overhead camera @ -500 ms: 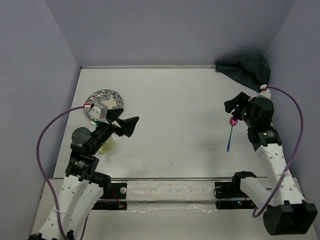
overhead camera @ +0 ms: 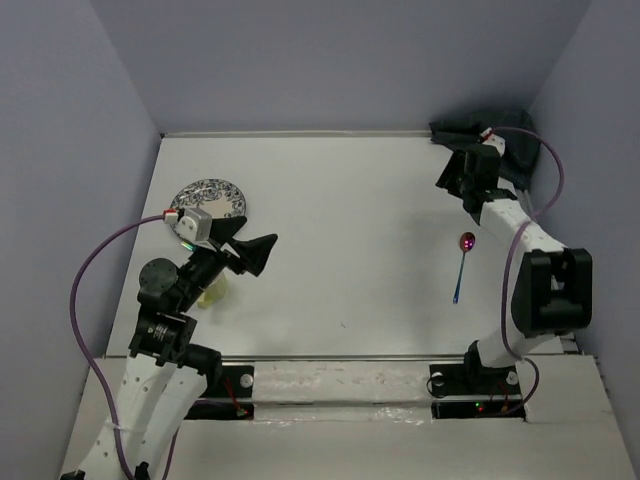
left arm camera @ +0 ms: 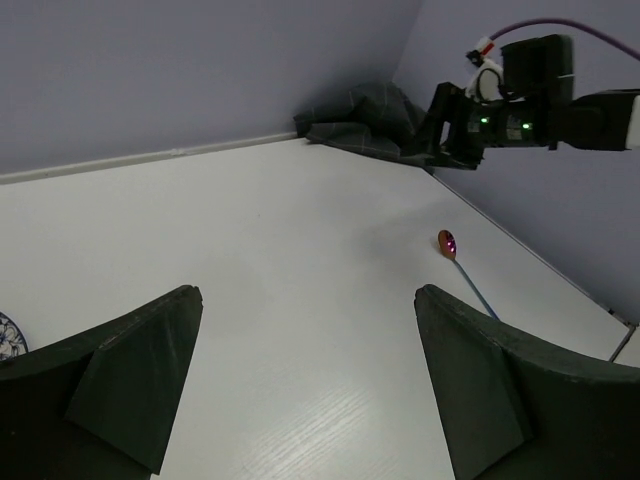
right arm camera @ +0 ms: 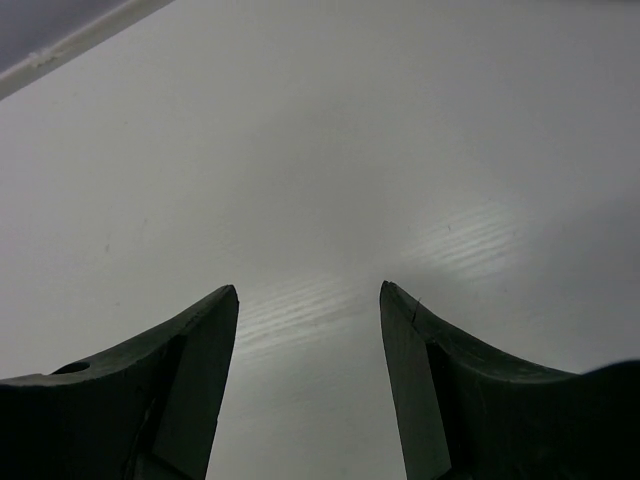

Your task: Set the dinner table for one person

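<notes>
The white dinner table [overhead camera: 350, 220] fills the top view. A round blue-patterned plate [overhead camera: 209, 198] lies at the far left. A spoon [overhead camera: 462, 265] with a shiny reddish bowl and a blue handle lies flat on the right; it also shows in the left wrist view [left arm camera: 447, 243]. My left gripper [overhead camera: 262, 252] is open and empty over the table, right of the plate [left arm camera: 305, 375]. My right gripper [overhead camera: 450, 178] is open and empty, raised near the back right, beyond the spoon [right arm camera: 308, 295]. It shows only bare table [right arm camera: 300, 150] between its jaws.
A crumpled dark grid-lined cloth [overhead camera: 490, 135] lies in the back right corner, just behind my right gripper; it also shows in the left wrist view [left arm camera: 365, 118]. A small pale yellowish thing [overhead camera: 212, 292] lies under my left arm. Grey walls close the table on three sides.
My right arm has swung from beside the spoon's bowl to the back, towards the dark cloth. The spoon stays where it lay. The left arm has not moved.
</notes>
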